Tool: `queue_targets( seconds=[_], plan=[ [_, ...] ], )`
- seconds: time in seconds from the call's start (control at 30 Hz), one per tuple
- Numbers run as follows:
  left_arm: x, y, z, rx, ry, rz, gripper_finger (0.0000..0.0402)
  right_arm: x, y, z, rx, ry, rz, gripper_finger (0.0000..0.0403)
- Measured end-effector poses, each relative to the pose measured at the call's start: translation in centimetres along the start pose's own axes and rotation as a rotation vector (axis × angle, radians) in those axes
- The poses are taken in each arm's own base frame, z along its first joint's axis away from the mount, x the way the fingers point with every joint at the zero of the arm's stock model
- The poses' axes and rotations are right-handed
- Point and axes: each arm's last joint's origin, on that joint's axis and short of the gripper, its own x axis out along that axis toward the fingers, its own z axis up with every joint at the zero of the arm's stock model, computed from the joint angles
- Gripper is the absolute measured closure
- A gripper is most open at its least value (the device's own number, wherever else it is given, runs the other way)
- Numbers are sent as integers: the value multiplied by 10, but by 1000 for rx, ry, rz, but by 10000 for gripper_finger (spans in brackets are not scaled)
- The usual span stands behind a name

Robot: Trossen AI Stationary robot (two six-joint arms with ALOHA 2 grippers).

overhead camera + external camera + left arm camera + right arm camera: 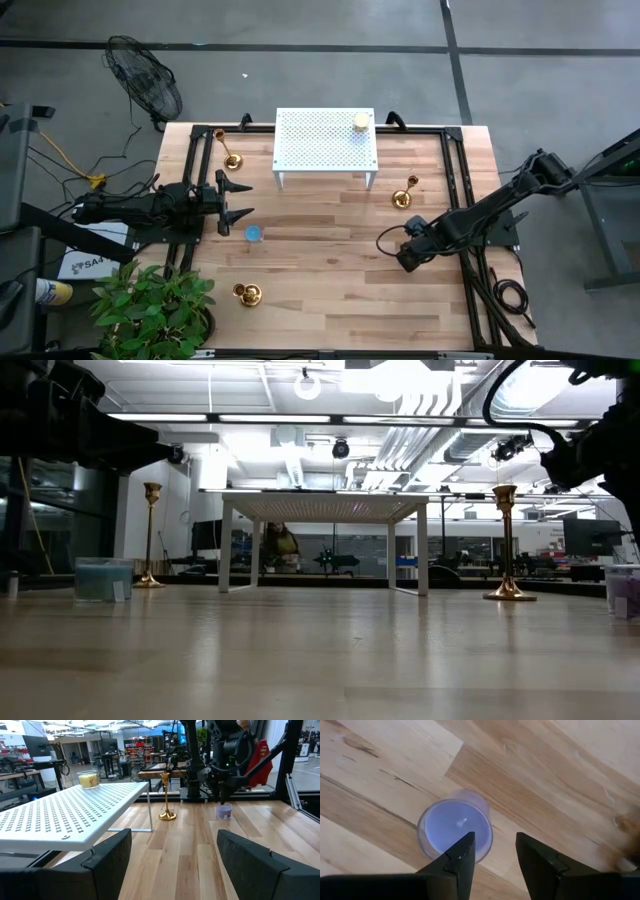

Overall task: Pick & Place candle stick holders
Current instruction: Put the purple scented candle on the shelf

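Three gold candle stick holders stand upright on their round bases: one at the far left (232, 160), one right of the white table (403, 195), and one near the front edge (247, 293). My left gripper (235, 200) is wide open and empty at the table's left, and also shows in its wrist view (172, 850). It points toward the right-hand holder (167, 800). My right gripper (419, 247) is open and points down just above a purple candle (455, 832). The candle sits off to one side of its fingers.
A white perforated table (325, 140) stands at the far middle with a yellow candle (360, 122) on it. A blue candle (254, 233) sits on the wood near my left gripper. Black frame rails run along the left and right sides. A plant (150, 305) is at the near left corner.
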Motion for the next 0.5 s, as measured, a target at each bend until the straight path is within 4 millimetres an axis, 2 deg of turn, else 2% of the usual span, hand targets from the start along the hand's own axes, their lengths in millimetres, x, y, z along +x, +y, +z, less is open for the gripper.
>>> queue_targets(
  seconds=[0.5],
  plan=[
    [0, 0, 0, 0, 0, 0, 112, 3, 1, 0, 11, 18, -14, 266]
  ],
)
